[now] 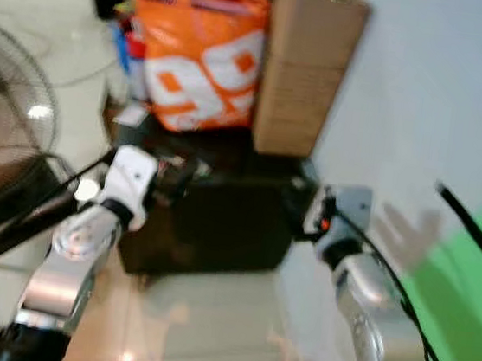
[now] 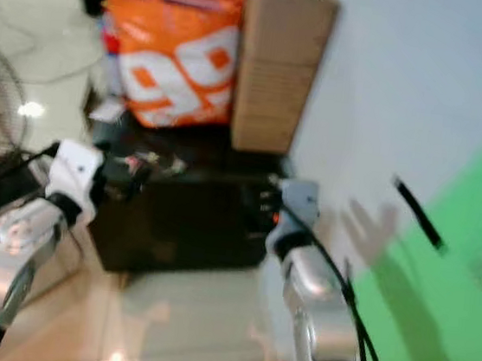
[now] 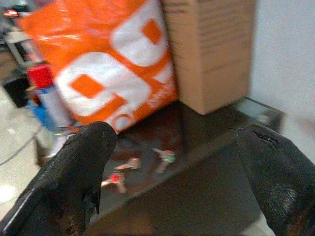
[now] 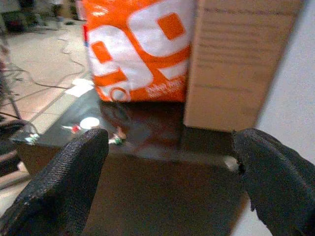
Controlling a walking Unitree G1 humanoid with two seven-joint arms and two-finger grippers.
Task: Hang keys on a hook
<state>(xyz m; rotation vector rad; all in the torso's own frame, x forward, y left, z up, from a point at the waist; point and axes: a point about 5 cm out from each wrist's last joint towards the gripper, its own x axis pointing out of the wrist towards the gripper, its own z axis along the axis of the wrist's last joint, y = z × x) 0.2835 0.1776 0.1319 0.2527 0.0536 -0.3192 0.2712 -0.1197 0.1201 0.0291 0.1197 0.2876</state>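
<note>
We see the keys (image 3: 142, 169) lying on the dark desk (image 4: 162, 196), mid frame (below the orange bag (image 1: 205, 54)). Our left claw (image 3: 172, 182) and right claw (image 4: 167, 182) are both spread wide, holding nothing.

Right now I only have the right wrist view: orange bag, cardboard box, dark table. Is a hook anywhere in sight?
Observer: A thin black bar sticks out of the white wall on the robot's right, beside a green patch. It is too blurred to call a hook.
Operator: Where is the left gripper?
Observer: The left gripper is open, aimed over the left end of the dark table.
Operator: Anything to avoid on that side?
Observer: A standing fan is close beside the left arm.
</note>
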